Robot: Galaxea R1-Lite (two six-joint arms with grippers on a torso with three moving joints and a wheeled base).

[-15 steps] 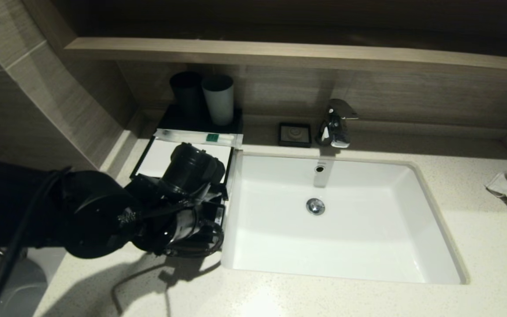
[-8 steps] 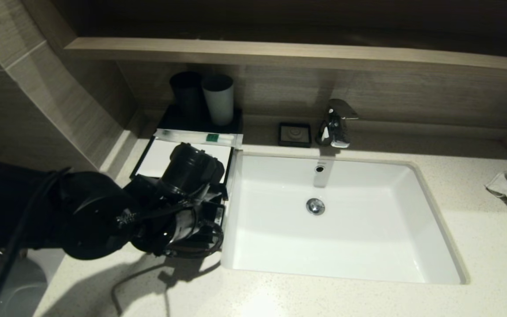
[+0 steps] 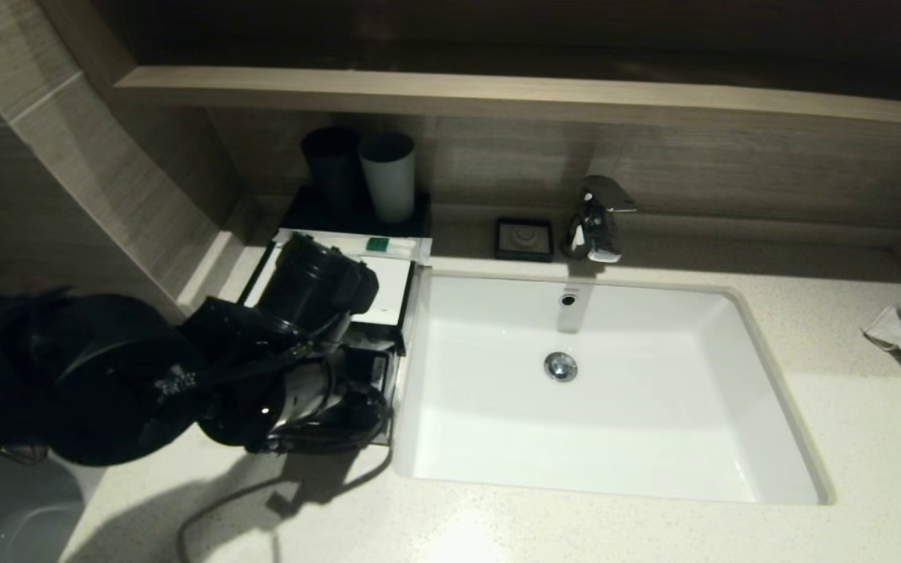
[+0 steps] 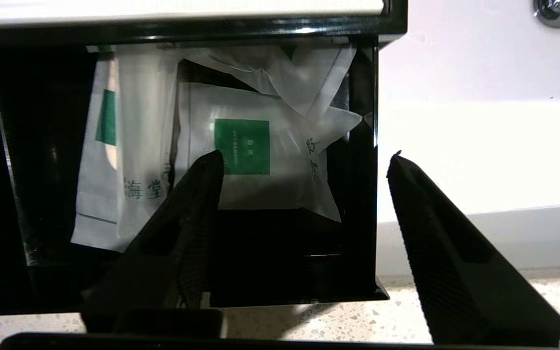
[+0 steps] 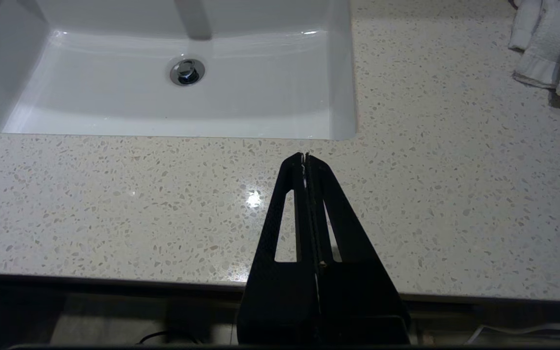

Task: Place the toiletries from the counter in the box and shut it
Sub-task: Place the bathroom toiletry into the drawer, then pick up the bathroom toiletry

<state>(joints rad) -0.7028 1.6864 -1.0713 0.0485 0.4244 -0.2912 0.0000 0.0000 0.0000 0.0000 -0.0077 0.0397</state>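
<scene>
In the head view the left arm hides its left claw [image 4: 304, 158] and the box's [image 3: 388, 275] drawer beneath it.

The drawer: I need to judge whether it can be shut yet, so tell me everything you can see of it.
The drawer is a shallow, glossy black tray pulled out from the front of the box, under its white top panel. It sits on the counter beside the sink. Frosted white packets with green square labels lie inside, overlapping, one corner resting on the side wall. The left tool hangs open above it, one finger over the packets, the other outside the wall.
</scene>
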